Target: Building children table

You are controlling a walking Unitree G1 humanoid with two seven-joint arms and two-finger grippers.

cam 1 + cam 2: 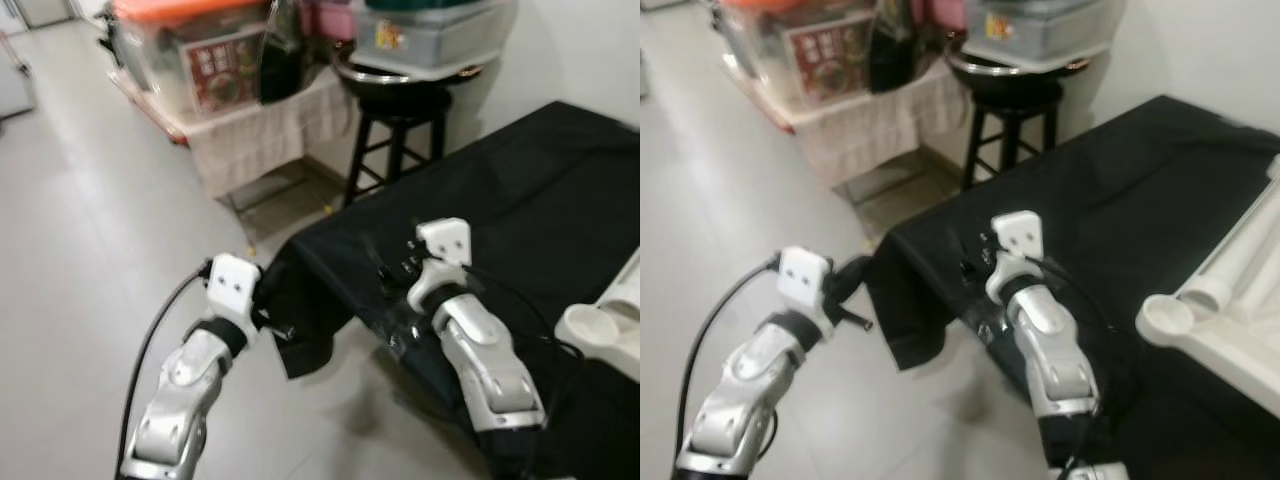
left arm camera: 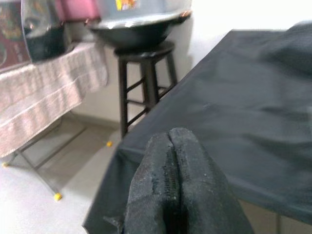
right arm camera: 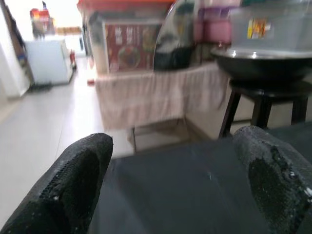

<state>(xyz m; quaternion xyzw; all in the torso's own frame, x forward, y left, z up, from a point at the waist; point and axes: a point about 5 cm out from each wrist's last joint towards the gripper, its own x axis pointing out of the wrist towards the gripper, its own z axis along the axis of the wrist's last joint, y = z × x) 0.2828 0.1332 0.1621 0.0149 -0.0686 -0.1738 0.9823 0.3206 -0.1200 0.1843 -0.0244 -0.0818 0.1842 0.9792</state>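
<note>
A white plastic table piece [image 1: 1230, 300] with a round socket [image 1: 1165, 315] at its corner lies on the right of a low surface draped in black cloth [image 1: 520, 190]. My left gripper [image 2: 169, 139] is shut with nothing in it and hangs just off the cloth's near corner [image 1: 300, 300], beside the drooping fold. My right gripper [image 3: 175, 161] is open and empty. It hovers over the cloth near that same corner, well left of the white piece.
Behind the cloth stands a black stool [image 1: 400, 130] carrying a dark pan and a grey bin [image 1: 430, 35]. To its left a rack draped with a beige towel [image 1: 260, 135] holds a clear box with an orange lid [image 1: 180, 40]. Pale tiled floor [image 1: 90, 230] lies on the left.
</note>
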